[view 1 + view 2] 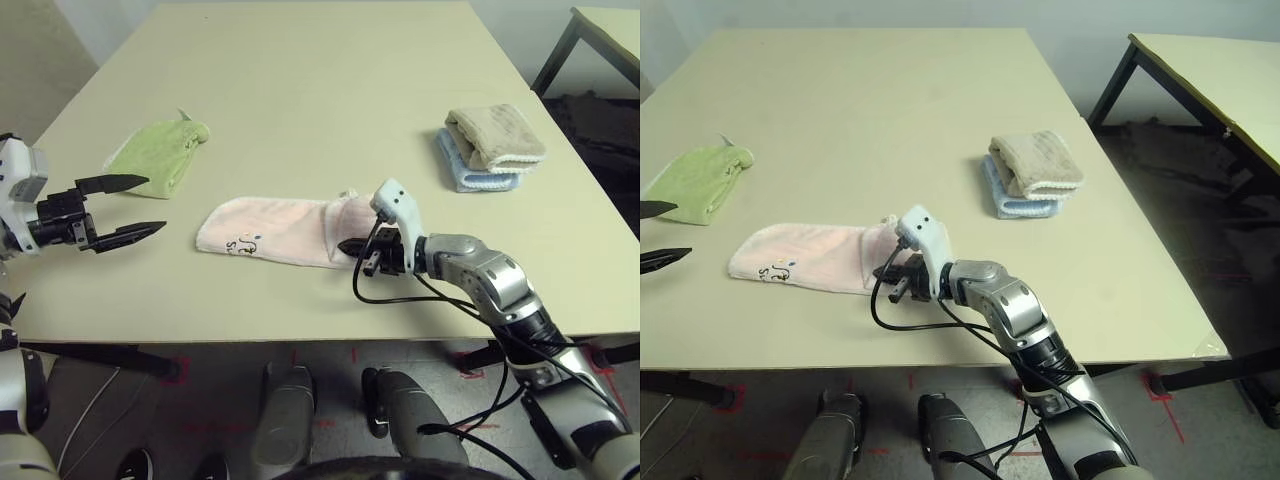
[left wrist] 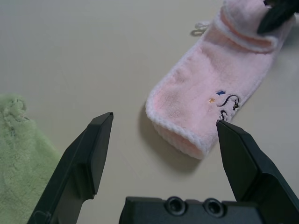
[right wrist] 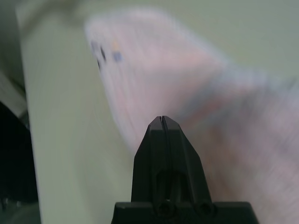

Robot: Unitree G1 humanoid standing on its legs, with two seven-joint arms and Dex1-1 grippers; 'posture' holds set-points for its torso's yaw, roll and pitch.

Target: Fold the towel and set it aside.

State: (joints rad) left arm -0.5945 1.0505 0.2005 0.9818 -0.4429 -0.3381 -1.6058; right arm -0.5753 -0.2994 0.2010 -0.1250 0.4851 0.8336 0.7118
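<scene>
The pale pink towel lies folded into a long strip near the table's front edge, its dark embroidered lettering at the left end. My right gripper is shut, its tips moving quickly just over the towel's bunched right end; in the right wrist view the closed fingers show no cloth between them, with the towel just beyond. My left gripper hovers open to the left of the towel, apart from it; the left wrist view shows its fingers spread wide short of the towel's left end.
A light green cloth lies at the left, behind my left gripper. A beige folded towel sits on a light blue one at the right. The table's front edge runs close by. Another table stands to the right.
</scene>
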